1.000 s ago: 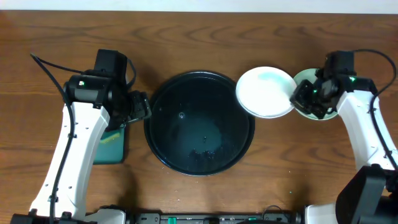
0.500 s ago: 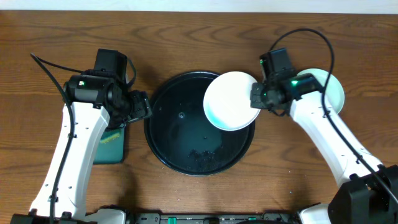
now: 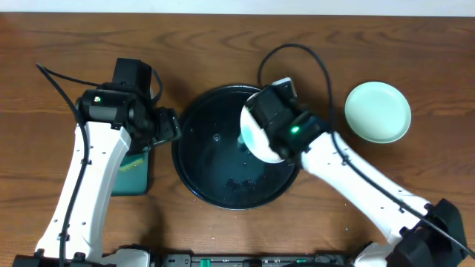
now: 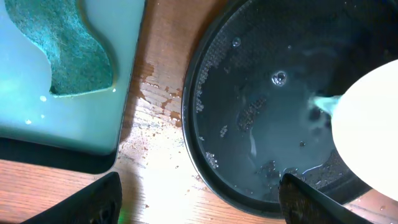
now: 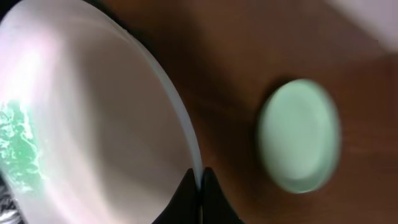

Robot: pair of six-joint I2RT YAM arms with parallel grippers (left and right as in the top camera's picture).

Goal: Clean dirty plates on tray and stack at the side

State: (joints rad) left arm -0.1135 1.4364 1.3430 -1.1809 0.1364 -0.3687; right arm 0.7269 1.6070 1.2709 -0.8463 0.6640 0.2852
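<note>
On a dark wooden table (image 3: 223, 44), the round black tray (image 3: 200, 178) sat at centre, beaded with water. The right gripper (image 5: 200, 186), pinched on the rim of a white plate (image 3: 252, 132), held it tilted over the tray's right half. A mint plate (image 3: 378, 112) lay right of the tray. The left gripper (image 3: 165, 127) hung spread wide just left of the tray, above a teal tray (image 4: 68, 118) holding a sponge (image 4: 68, 43).
</note>
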